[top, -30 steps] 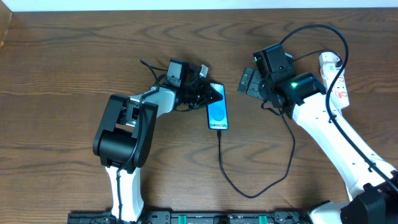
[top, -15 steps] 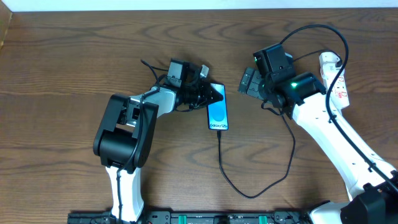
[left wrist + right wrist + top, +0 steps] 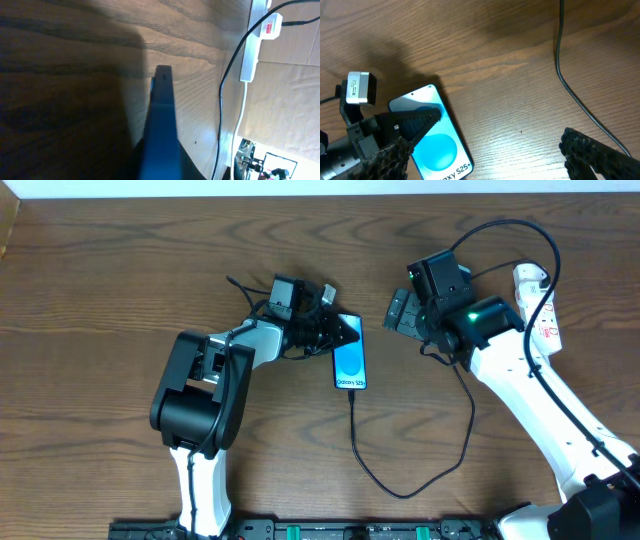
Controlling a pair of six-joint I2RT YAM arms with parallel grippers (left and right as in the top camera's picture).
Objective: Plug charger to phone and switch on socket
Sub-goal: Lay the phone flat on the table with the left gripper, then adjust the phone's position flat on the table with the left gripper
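Overhead, the left gripper (image 3: 338, 332) has its black fingers pressed together over the phone's screen. The phone lies screen up on the wooden table (image 3: 100, 280). The charger (image 3: 400, 492) meets the phone's bottom edge, and its thin black cable loops away to the phone's right. Just right of the phone the right gripper (image 3: 398, 311) hovers with its fingers spread wide, holding nothing. Farther right of the phone lies the socket (image 3: 530, 280), partly behind the right arm.

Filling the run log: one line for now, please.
left gripper: shut over phone | right gripper: open, empty | charger: reaches phone's bottom end | socket: untouched
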